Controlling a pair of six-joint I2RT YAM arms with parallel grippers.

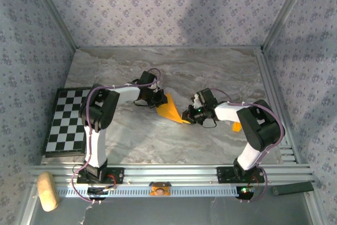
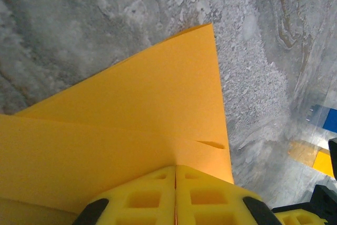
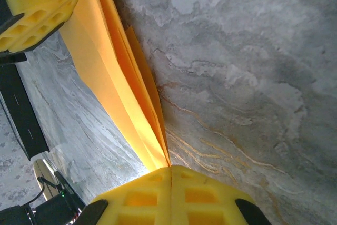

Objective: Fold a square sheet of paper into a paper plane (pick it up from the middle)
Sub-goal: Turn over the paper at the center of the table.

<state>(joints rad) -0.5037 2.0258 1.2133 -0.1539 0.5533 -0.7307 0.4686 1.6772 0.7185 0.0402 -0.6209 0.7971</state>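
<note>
I am holding the paper plane between both grippers.
Over the middle of the marble table (image 1: 158, 140), I am gripping the paper plane (image 1: 171, 110): my left gripper (image 2: 175, 171) is clamping its wide end and my right gripper (image 3: 171, 170) is pinching its point.

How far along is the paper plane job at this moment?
Done: the paper is folded into a layered, pointed shape. In hand: the left gripper is shut on its wide end, the right gripper on its narrow tip. Left: no wings look spread, so final folds and the release probably remain.
</note>
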